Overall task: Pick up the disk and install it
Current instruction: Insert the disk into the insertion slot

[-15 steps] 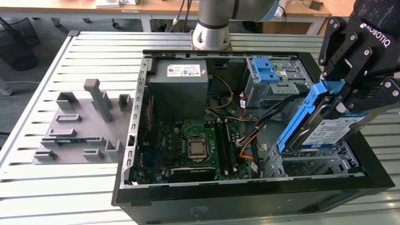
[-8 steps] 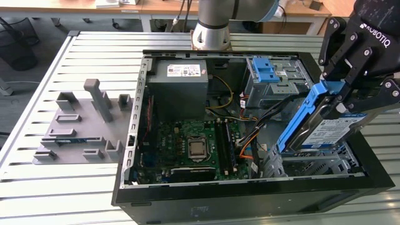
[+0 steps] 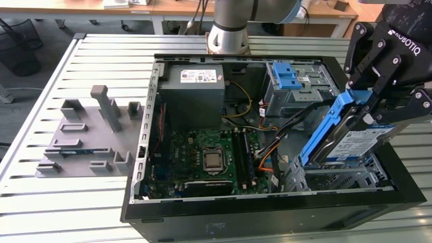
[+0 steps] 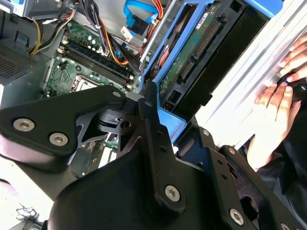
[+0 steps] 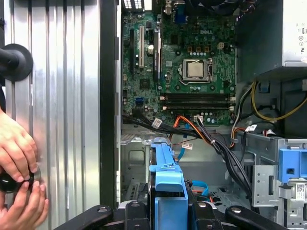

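exterior view: an open black computer case (image 3: 270, 215) lies on its side, holding a green motherboard (image 3: 209, 154), a grey power-supply box (image 3: 192, 93), a bundle of cables (image 3: 270, 134) and, at its far corner, a grey drive cage (image 3: 297, 86) with blue latches. the disk (image 3: 347, 136), silver with a white-and-blue label in a blue carrier bracket, stands steeply tilted above a silver metal bay (image 3: 337, 179) at the case's near corner on the exterior view's right, its lower end just at the bay's opening. the black gripper (image 3: 375, 104) is clenched on the disk's raised end, one finger on each side of the bracket; in the first wrist view the fingers (image 5: 201, 215) flank the blue frame of the disk (image 5: 165, 167). in the second wrist view the disk (image 4: 201, 52) shows its circuit-board side. the case rests on a slatted metal table (image 3: 40, 202), with a grey fixture plate (image 3: 88, 136) of upright pegs beside the case on the exterior view's left. a person's hands (image 5: 19, 163) rest on the table outside the case wall. wooden desks (image 3: 74, 7) and a black mesh bin (image 3: 17, 50) stand beyond the case.
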Available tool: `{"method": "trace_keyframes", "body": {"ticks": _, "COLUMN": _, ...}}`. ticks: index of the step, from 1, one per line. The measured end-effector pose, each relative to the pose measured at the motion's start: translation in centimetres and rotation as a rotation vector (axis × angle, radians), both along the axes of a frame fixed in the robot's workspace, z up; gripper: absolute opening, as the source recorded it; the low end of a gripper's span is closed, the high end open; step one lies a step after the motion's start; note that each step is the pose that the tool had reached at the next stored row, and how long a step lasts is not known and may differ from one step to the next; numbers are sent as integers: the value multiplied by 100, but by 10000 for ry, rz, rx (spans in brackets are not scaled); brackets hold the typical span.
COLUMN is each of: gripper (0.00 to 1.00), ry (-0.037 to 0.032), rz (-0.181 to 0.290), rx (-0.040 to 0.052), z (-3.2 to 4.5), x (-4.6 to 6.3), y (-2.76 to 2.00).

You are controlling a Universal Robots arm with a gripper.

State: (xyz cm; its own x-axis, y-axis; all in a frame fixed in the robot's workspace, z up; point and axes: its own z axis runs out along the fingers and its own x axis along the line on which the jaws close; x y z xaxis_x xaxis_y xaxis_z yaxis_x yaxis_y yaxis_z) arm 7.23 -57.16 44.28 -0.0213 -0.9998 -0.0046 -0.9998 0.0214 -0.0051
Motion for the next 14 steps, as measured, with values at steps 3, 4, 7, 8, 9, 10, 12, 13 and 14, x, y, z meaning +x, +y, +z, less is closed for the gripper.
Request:
{"method": "trace_keyframes", "body": {"ticks": 3, "gripper": 36, "ry": 0, "rz": 1, "rx": 0, "z": -20, "x": 2, "y": 0}}
{"method": "trace_keyframes", "body": {"ticks": 4, "gripper": 36, "ry": 0, "rz": 2, "rx": 1, "z": -27, "x": 3, "y": 0}}
{"method": "trace_keyframes", "body": {"ticks": 7, "gripper": 36, "ry": 7, "rz": 2, "rx": 0, "z": -41, "x": 7, "y": 1}}
{"method": "trace_keyframes", "body": {"ticks": 8, "gripper": 36, "ry": 8, "rz": 2, "rx": 1, "z": -44, "x": 7, "y": 2}}
{"method": "trace_keyframes", "body": {"ticks": 9, "gripper": 36, "ry": 9, "rz": 1, "rx": 1, "z": -48, "x": 7, "y": 2}}
{"method": "trace_keyframes", "body": {"ticks": 10, "gripper": 36, "ry": 10, "rz": 1, "rx": 1, "z": -51, "x": 7, "y": 3}}
{"method": "trace_keyframes", "body": {"ticks": 12, "gripper": 36, "ry": 15, "rz": 2, "rx": 0, "z": -58, "x": 8, "y": 3}}
{"method": "trace_keyframes", "body": {"ticks": 13, "gripper": 36, "ry": 19, "rz": 1, "rx": 0, "z": -61, "x": 8, "y": 4}}
{"method": "trace_keyframes", "body": {"ticks": 14, "gripper": 36, "ry": 22, "rz": 2, "rx": 0, "z": -64, "x": 8, "y": 4}}
